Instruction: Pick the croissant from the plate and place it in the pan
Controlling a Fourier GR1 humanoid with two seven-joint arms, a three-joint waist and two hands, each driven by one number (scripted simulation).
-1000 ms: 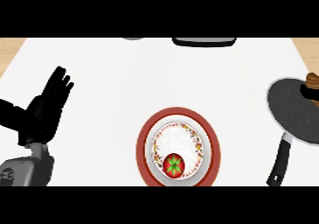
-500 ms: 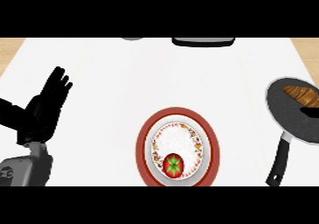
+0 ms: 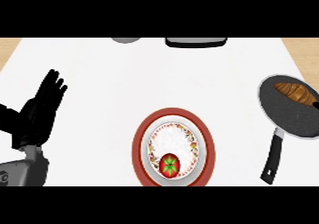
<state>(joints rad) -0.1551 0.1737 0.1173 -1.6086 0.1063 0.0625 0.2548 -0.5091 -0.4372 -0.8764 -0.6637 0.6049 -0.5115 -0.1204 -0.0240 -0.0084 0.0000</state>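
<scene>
Left hand (image 3: 40, 109) is what I see first, at the left side of the white table (image 3: 155, 78): it stands open with the fingers straight up, it holds nothing, and I read it as resting. Of my right hand only the black fingertips show, at the right edge, over the pan's rim by the croissant.

Moving to the middle, the plate (image 3: 139, 148) with the red rim lies near the lower edge. On it there is only a small red and green thing (image 3: 169, 164), like a decoration or a fruit; no croissant is there.

At the right edge lies the dark pan (image 3: 287, 116), its black handle (image 3: 273, 159) pointing toward me. The croissant (image 3: 294, 92) lies inside the pan, in the far part, close to the rim. By my judgement the placing is already done.

What could go wrong: the croissant is near the rim, so if my right hand moves over the pan and touches it or the handle, the pan can turn and the croissant can slide out.

At the far edge I see a grey round thing (image 3: 126, 40) and a dark flat thing (image 3: 195, 42), both cut off. I can read no writing, brand or label anywhere.
</scene>
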